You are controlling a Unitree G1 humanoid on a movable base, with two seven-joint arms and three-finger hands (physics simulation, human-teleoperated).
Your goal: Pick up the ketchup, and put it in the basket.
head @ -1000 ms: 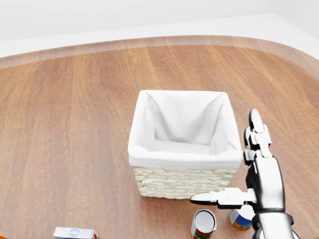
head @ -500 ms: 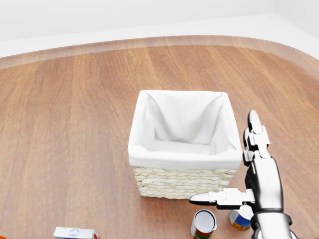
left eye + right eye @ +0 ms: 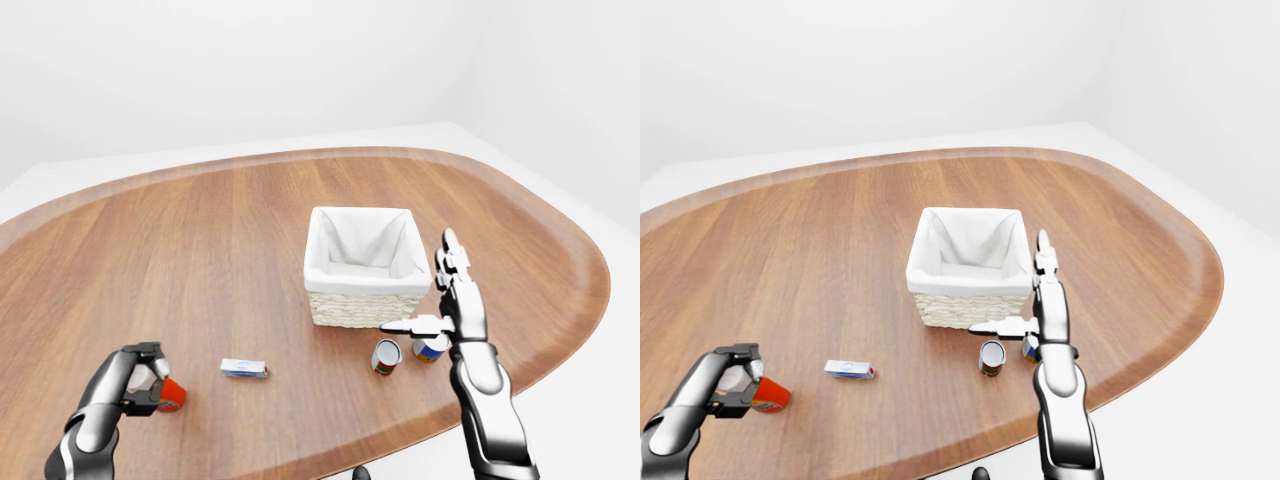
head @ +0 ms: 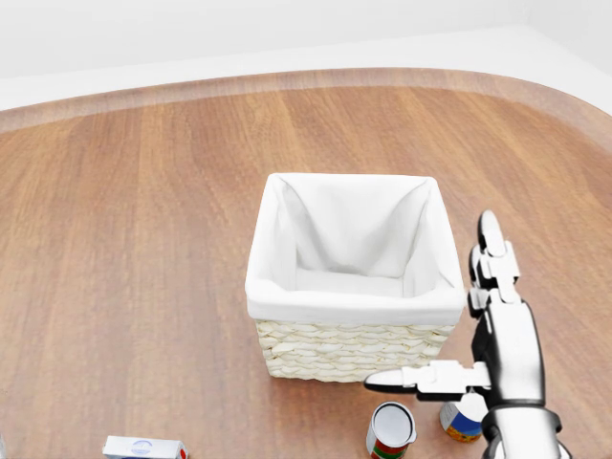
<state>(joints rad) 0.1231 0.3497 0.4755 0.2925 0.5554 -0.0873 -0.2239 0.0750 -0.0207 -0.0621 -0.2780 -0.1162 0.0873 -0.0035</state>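
The ketchup (image 3: pixel 171 393), a red bottle, sits low at the left of the left-eye view, just above the wooden table (image 3: pixel 200 250). My left hand (image 3: pixel 142 377) is shut on it, and the fingers hide most of it. The wicker basket (image 3: pixel 360 308) with its white cloth lining stands in the middle of the table, well to the right of the ketchup, with nothing in it. Beside the basket's right side my right hand (image 4: pixel 428 300) is open, fingers pointing up and thumb stretched to the left, holding nothing.
Two small cans (image 3: pixel 386 356) (image 3: pixel 430 348) stand just below the basket, under my right thumb. A small white and blue box (image 3: pixel 244 368) lies between the ketchup and the cans. The table's curved edge (image 3: pixel 330 455) runs close below them.
My right hand has only wavered a little beside the basket. A red sliver at the bottom left corner of the head view is gone, with a grey speck there now.
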